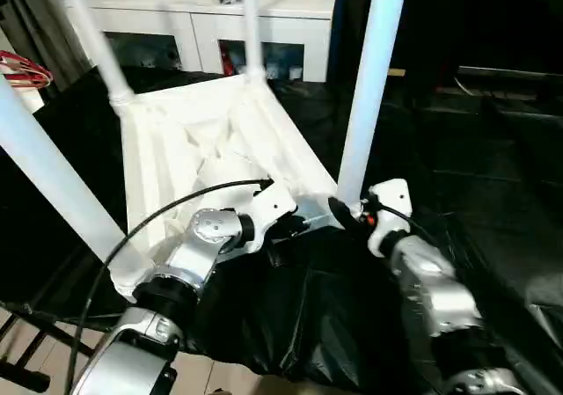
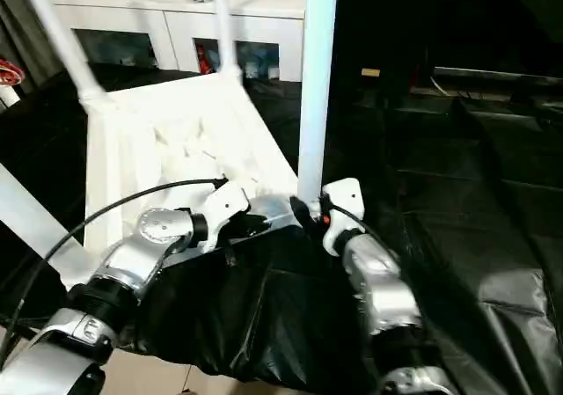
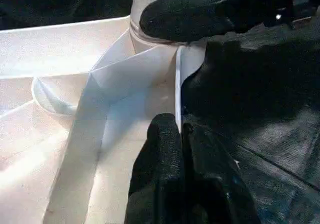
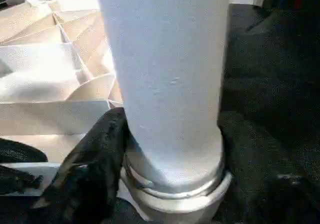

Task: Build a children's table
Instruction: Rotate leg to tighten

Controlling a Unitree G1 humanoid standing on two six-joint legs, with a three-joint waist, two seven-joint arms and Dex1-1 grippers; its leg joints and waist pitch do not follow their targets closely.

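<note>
Four legs stand up from the upturned table top (image 1: 189,153) on the black cloth (image 1: 308,325) in the head views, the near-right leg (image 1: 369,87) rising just beyond the right gripper (image 1: 347,212). In the left wrist view the left gripper (image 3: 181,149) is pinched shut on the top's thin rim. In the right wrist view the right gripper's fingers (image 4: 95,154) stand wide around the leg's base; hollow plastic looks light, stiff and slick, so I would grasp low by the socket.
</note>
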